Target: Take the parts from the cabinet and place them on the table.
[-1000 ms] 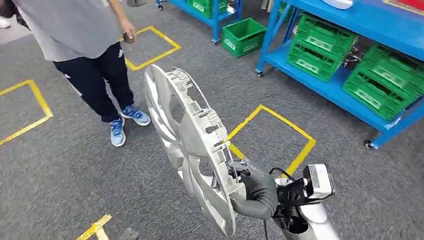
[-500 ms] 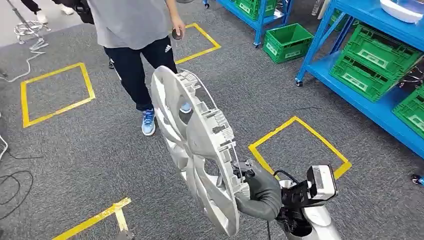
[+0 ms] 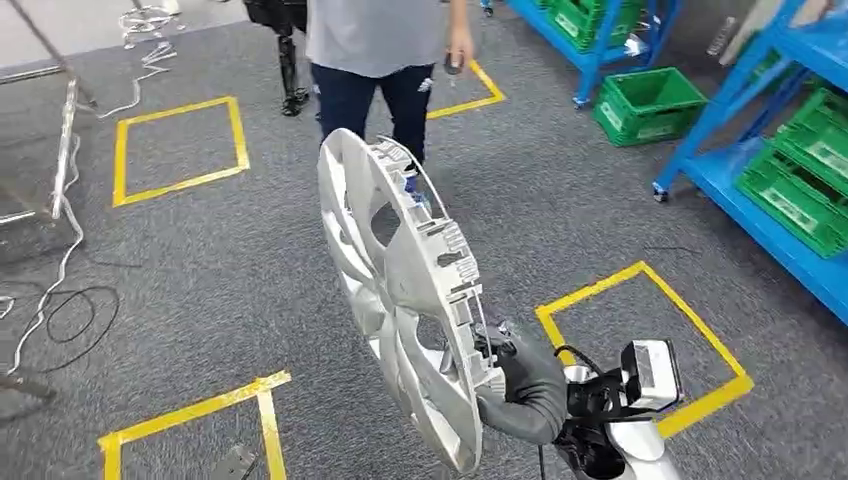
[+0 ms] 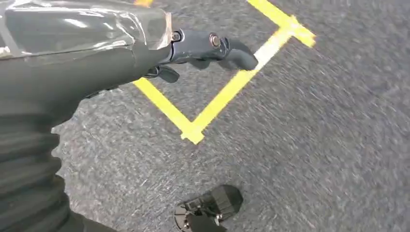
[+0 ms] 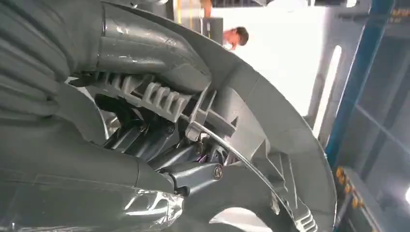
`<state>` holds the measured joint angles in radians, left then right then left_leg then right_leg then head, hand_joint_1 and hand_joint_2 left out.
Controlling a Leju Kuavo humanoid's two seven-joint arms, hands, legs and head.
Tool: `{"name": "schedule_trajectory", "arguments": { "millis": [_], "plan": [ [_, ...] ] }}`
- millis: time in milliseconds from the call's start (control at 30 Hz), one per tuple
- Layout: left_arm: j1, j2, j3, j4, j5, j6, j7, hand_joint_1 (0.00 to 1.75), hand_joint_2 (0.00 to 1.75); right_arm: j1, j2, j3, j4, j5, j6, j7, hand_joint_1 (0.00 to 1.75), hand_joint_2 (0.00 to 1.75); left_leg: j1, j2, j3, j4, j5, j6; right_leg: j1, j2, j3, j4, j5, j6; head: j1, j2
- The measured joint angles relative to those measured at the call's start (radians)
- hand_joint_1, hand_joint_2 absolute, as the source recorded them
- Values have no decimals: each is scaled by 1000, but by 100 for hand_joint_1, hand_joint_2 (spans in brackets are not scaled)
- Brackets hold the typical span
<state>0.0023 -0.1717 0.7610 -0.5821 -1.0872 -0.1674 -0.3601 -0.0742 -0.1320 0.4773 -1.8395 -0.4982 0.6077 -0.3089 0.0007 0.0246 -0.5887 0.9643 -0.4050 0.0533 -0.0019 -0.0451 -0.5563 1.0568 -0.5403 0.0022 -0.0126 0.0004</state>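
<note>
The right hand [image 3: 525, 392] is clasping the rim of a large round silver plastic wheel cover [image 3: 400, 290], standing on edge above its fingers [image 5: 145, 140], while the left hand [image 4: 145, 53] is hanging empty, fingers [image 4: 227, 50] loosely spread, over grey carpet [image 4: 314, 145].

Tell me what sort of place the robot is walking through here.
Probably a workshop or parts store set up for robot trials. Blue steel racks hold green plastic crates, yellow tape squares mark bays on the grey carpet, and the right hand grips a silver wheel cover, a car part.
</note>
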Motion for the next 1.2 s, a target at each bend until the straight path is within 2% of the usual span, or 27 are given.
{"name": "schedule_trajectory", "arguments": {
  "millis": [67,133,167,233,267,300,333,400,433,467,500,533,600,633,700,733,767,800,833,933,967,1000,1033,1067,1133,1167,1200],
  "plan": [
    [-1,-6,0,-14,-5,-9,1,0,175,6,-8,-10,0,-1,5,-6,175,175,1,-36,-1,0,1,2,-7,36,-82,160,-56,-5,5,0],
    [9,-14,3,-36,-24,-24,14,0,175,17,-10,-21,1,-1,16,-10,175,175,1,-69,-2,1,0,1,-14,40,-140,250,-70,8,5,0],
    [18,-18,5,-46,-32,-32,17,0,175,23,-11,-27,1,2,16,-11,175,175,3,-86,0,2,-1,-1,-19,40,-133,220,-48,21,5,0],
    [31,-24,13,-61,-43,-40,21,0,175,34,-13,-37,0,4,16,-12,175,175,9,-118,-1,15,-9,-12,-33,54,-69,63,29,52,5,0],
    [37,-26,18,-68,-46,-43,21,0,175,40,-13,-44,0,3,14,-13,175,175,11,-132,-6,27,-16,-22,-43,87,-29,-28,65,64,6,0],
    [40,-27,24,-74,-52,-45,20,0,175,47,-14,-51,-1,3,11,-15,175,175,6,-145,-13,39,-23,-33,-35,104,-30,-32,65,56,6,0],
    [45,-29,27,-78,-57,-48,19,0,175,56,-15,-58,-6,3,10,-16,175,175,8,-150,-19,44,-25,-37,-36,90,-28,-33,67,40,4,0],
    [60,-32,33,-80,-65,-52,16,0,175,67,-15,-71,-11,3,6,-18,175,175,15,-160,-24,40,-22,-44,-25,80,-28,-30,67,24,6,0],
    [66,-34,40,-81,-68,-52,15,0,175,71,-15,-76,-15,3,4,-18,175,175,16,-166,-27,41,-23,-48,-28,74,-25,-32,69,20,5,0],
    [71,-38,46,-84,-76,-52,12,0,175,77,-14,-83,-21,5,-1,-18,175,175,17,-134,-34,56,-34,-52,-34,63,-20,-36,69,15,5,0],
    [70,-42,48,-84,-76,-52,8,0,175,86,-13,-91,-27,5,-3,-17,175,175,12,-83,-50,96,-59,-56,-32,53,-17,-36,66,3,-3,0],
    [67,-43,51,-85,-79,-52,7,0,175,93,-13,-98,-33,6,-3,-17,175,175,14,-54,-81,161,-92,-58,-27,43,-15,-36,63,-2,-4,0],
    [63,-48,54,-86,-84,-52,6,0,175,104,-14,-110,-42,7,-5,-15,175,175,17,-30,-165,327,-159,-61,-17,17,-13,-36,58,-9,-3,0],
    [63,-50,55,-86,-85,-52,6,0,175,112,-14,-113,-46,8,-6,-13,175,175,18,-28,-187,368,-165,-60,-13,5,-13,-36,56,-11,-3,0],
    [63,-53,60,-87,-90,-53,4,0,175,125,-14,-120,-52,11,-6,-9,175,175,17,-25,-156,304,-121,-53,-6,-17,-9,-36,53,-14,-3,0],
    [63,-54,64,-87,-98,-55,1,0,175,129,-14,-125,-56,13,-6,-7,175,175,15,-17,-105,211,-77,-45,-4,-29,-6,-36,50,-16,-3,0],
    [60,-54,68,-88,-101,-57,-1,0,175,131,-14,-128,-61,14,-6,-6,175,175,9,7,-54,121,-43,-33,-2,-38,-3,-36,48,-15,-4,0],
    [55,-55,71,-89,-105,-57,-3,0,175,133,-13,-133,-67,18,-9,-5,175,175,-6,62,-26,69,-51,-22,0,-46,0,-36,45,-11,-2,0],
    [51,-56,73,-89,-107,-57,-5,0,175,136,-13,-138,-71,19,-9,-4,175,175,-9,56,-27,65,-47,-20,8,-57,-1,-36,43,-8,-2,0],
    [50,-60,83,-89,-116,-55,-10,0,175,142,-8,-150,-83,22,-18,-1,175,175,-18,20,-29,56,-44,-8,1,-88,8,-45,41,5,-3,0],
    [50,-62,85,-89,-116,-55,-11,0,175,145,-7,-152,-90,23,-21,0,175,175,0,5,-2,26,-28,-1,3,-83,5,-49,36,12,-4,0],
    [51,-67,86,-89,-117,-53,-11,0,175,145,-8,-156,-92,26,-23,3,175,175,-2,-7,6,11,-23,-2,-1,-32,-1,-23,24,11,1,0],
    [46,-67,88,-89,-118,-53,-11,0,175,151,-8,-165,-97,23,-25,2,175,175,1,-17,8,8,-17,3,-4,7,-30,42,-6,4,0,0],
    [41,-68,92,-89,-118,-53,-12,0,175,156,-8,-172,-100,24,-25,2,175,175,3,-33,8,8,-17,2,-6,26,-67,120,-33,-1,5,0],
    [39,-76,98,-88,-125,-54,-12,0,175,162,-8,-182,-101,24,-26,4,175,175,3,-66,8,9,-18,1,-8,35,-144,253,-69,2,5,0],
    [39,-79,100,-88,-127,-54,-12,0,175,165,-8,-184,-102,24,-26,6,175,175,3,-81,9,10,-18,0,-9,36,-155,260,-64,8,5,0],
    [40,-81,103,-88,-127,-54,-12,0,175,169,-8,-187,-104,24,-26,7,175,175,4,-98,10,12,-20,-3,-11,38,-143,219,-38,19,5,0]
  ]
}}
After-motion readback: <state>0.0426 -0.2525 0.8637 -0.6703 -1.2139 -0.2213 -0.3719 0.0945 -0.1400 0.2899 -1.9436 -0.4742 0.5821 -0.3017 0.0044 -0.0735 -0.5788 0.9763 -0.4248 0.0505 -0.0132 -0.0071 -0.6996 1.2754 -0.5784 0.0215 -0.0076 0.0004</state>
